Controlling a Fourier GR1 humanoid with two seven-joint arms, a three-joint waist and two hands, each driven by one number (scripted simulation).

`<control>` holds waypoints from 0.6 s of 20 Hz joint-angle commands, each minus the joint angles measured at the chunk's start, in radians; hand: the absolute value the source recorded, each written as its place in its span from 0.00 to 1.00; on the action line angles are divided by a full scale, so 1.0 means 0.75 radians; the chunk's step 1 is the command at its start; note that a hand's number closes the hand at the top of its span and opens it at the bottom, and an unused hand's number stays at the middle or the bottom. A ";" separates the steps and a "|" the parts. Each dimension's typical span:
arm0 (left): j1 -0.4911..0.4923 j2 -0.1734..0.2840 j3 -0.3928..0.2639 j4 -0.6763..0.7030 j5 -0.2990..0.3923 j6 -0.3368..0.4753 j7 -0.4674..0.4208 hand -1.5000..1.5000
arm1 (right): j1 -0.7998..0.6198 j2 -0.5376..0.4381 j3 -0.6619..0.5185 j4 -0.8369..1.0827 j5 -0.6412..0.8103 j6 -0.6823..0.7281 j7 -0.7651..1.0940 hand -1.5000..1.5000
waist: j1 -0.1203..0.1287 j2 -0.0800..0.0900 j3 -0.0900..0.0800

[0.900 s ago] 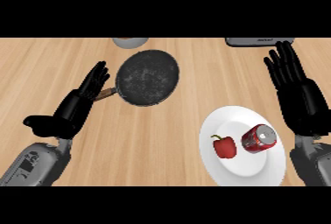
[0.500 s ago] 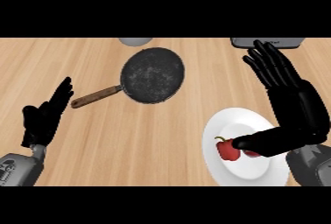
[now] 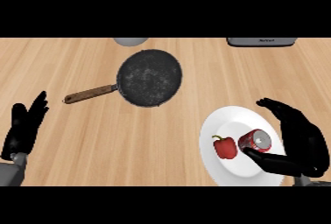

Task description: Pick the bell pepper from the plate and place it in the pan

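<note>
Red bell pepper (image 3: 225, 147) upright on white plate (image 3: 223, 122); dark pan (image 3: 150, 77) well apart, wooden-handled.

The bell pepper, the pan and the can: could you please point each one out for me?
bell pepper (image 3: 226, 148), head view, middle of its red body.
pan (image 3: 149, 78), head view, centre of its dark cooking surface.
can (image 3: 256, 141), head view, its silver top.

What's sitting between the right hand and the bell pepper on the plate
In the head view, a red can lies on the plate between the right hand and the bell pepper.
</note>
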 commanded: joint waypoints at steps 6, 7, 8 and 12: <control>0.002 0.015 0.038 -0.017 -0.024 -0.014 0.071 0.50 | 0.149 -0.287 -0.047 -0.212 0.269 0.041 0.052 0.00 | -0.006 -0.007 -0.006; 0.064 -0.007 0.011 -0.032 -0.050 0.016 0.029 0.50 | 0.123 -0.335 -0.047 -0.275 0.322 -0.005 0.180 0.00 | -0.001 -0.011 -0.008; 0.054 0.027 0.040 -0.057 -0.020 -0.016 0.057 0.50 | 0.158 -0.382 -0.048 -0.287 0.362 0.018 0.188 0.00 | -0.001 -0.012 -0.007; 0.014 0.019 0.039 -0.011 -0.046 0.012 0.079 0.50 | 0.099 -0.584 0.014 -0.432 0.601 0.046 0.464 0.00 | -0.015 -0.012 -0.013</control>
